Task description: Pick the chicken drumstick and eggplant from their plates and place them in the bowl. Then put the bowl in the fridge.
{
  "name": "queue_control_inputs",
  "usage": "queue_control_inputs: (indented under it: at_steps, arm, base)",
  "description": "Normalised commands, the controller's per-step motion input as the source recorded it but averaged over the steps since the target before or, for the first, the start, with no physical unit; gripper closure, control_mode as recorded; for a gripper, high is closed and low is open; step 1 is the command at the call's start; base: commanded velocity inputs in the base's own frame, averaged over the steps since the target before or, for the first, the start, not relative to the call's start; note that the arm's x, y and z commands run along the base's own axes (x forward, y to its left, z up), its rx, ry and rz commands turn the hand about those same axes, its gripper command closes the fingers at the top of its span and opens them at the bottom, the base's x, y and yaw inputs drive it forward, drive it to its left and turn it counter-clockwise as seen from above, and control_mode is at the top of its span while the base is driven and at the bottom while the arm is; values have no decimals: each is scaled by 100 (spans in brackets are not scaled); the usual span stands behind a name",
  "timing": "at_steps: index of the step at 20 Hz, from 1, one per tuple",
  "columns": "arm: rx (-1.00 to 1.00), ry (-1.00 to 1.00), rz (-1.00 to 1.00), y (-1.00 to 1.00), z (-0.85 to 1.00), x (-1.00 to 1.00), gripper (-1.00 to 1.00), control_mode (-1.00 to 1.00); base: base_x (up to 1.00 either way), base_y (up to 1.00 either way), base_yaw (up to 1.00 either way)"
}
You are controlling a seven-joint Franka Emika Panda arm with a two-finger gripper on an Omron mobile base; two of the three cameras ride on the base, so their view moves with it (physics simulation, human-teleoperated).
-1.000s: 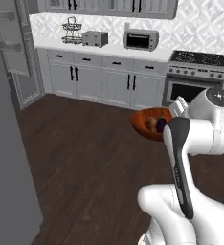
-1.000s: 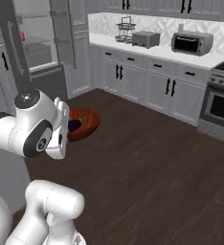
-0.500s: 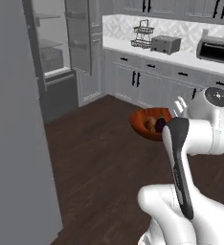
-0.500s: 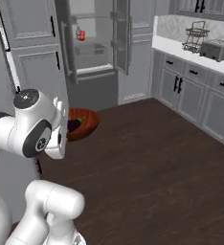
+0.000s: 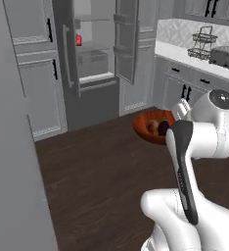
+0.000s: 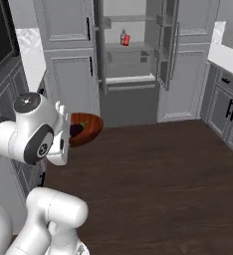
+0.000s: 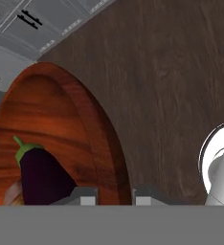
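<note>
The gripper (image 7: 115,195) pinches the rim of the glossy, round reddish-brown bowl (image 7: 71,129), which holds the smooth dark-purple oblong eggplant (image 7: 43,174).

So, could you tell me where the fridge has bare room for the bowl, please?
The fridge shelf right of the red bottle looks bare. The level below is crowded by a drawer. The bowl is carried clamped in the fingers.

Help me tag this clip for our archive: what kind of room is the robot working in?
A rendered home kitchen, by the look of it. An open fridge stands among grey panelled cabinets, and a white counter holds a toaster and a wire rack. The floor is dark wood.
</note>
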Motion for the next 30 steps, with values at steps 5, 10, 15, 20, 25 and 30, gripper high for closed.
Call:
queue_control_inputs:
  at_steps: [5, 10, 15, 20, 25, 30]
  arm:
    - [0, 0, 0, 0, 0, 0, 100, 100]
    - [0, 0, 0, 0, 0, 0, 100, 100]
    - [0, 0, 0, 0, 0, 0, 100, 100]
    - [0, 0, 0, 0, 0, 0, 100, 100]
    - [0, 0, 0, 0, 0, 0, 100, 100]
    - [0, 0, 0, 0, 0, 0, 100, 100]
  base:
    - [91, -81, 49]
    - [83, -97, 45]
    - [70, -100, 39]
    - [44, -100, 16]
    - [87, -62, 0]
    - [100, 0, 0]
